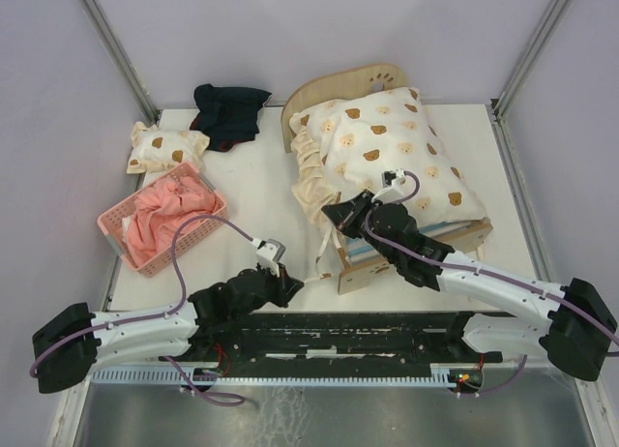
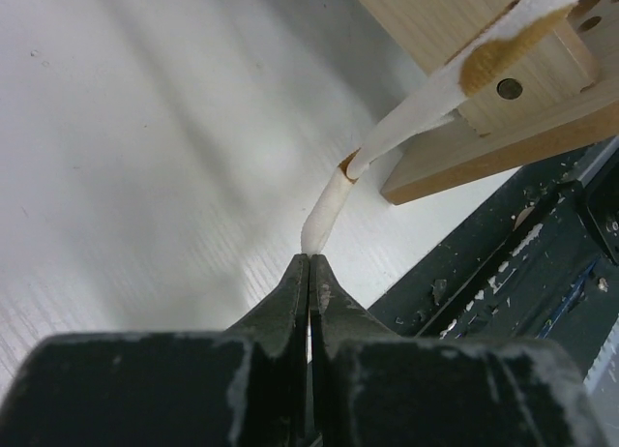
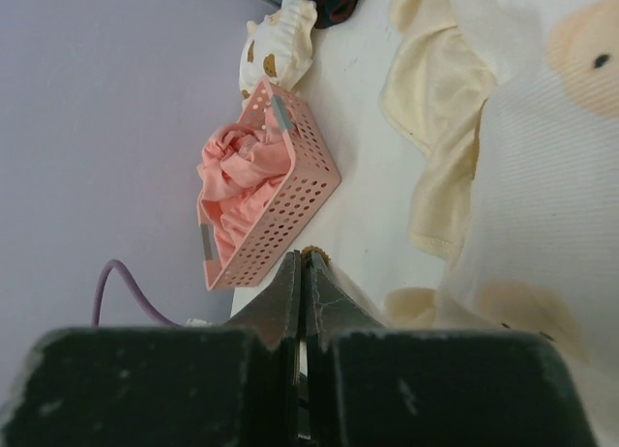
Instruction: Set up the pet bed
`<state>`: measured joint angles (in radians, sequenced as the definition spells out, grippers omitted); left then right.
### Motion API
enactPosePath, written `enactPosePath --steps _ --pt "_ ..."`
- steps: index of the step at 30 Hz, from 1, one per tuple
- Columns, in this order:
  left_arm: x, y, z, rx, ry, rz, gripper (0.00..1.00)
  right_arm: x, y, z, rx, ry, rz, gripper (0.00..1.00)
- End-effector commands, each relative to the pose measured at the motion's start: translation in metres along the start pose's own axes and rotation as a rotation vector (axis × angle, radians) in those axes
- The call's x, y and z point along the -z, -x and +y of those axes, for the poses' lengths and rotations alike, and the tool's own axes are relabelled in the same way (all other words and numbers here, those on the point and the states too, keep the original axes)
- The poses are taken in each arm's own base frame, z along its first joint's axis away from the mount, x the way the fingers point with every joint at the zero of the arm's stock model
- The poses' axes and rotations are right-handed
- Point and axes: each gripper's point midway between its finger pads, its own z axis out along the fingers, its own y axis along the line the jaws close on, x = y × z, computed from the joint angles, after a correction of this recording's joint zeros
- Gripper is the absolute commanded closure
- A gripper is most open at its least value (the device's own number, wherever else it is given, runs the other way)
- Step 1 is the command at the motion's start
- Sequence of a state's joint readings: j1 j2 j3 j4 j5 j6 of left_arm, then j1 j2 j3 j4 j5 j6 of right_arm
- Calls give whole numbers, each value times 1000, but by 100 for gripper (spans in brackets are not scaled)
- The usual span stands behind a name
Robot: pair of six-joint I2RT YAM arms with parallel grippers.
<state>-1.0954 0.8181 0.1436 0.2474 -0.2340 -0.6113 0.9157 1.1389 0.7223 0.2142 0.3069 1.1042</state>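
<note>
The pet bed [image 1: 354,81] stands at the centre right, with its arched headboard at the far end. A cream bear-print quilt [image 1: 387,142] covers it, and a ruffled edge hangs over the left side. My right gripper [image 1: 340,215] is at the bed's near left corner, shut on the quilt's edge, and a brown bit of cloth [image 3: 315,254] shows at its tips. My left gripper [image 1: 282,271] is low on the table to the left of the footboard [image 2: 503,128]. It is shut on a thin twisted strip of the quilt [image 2: 334,200] that runs up over the bed's corner.
A pink basket [image 1: 198,236] holding pink cloth sits at the left. Behind it lie a small bear-print pillow [image 1: 164,147] and a dark cloth [image 1: 229,113]. The black base rail [image 1: 338,336] runs along the near edge, and grey walls close in the table.
</note>
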Motion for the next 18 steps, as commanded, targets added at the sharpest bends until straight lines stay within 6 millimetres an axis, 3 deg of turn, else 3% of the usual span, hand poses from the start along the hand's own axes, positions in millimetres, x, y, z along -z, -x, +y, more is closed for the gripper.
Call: enactPosePath --steps 1,6,13,18 --pt "-5 17 -14 55 -30 -57 97 -3 31 25 -127 72 -140 98" --pt "-11 6 -13 47 -36 -21 97 0 37 33 -145 76 -142 98" --pt "-15 6 -18 46 -47 -12 97 1 32 9 -229 42 -177 98" --pt "-15 9 -25 61 -73 -12 97 -3 20 5 -176 12 -112 95"
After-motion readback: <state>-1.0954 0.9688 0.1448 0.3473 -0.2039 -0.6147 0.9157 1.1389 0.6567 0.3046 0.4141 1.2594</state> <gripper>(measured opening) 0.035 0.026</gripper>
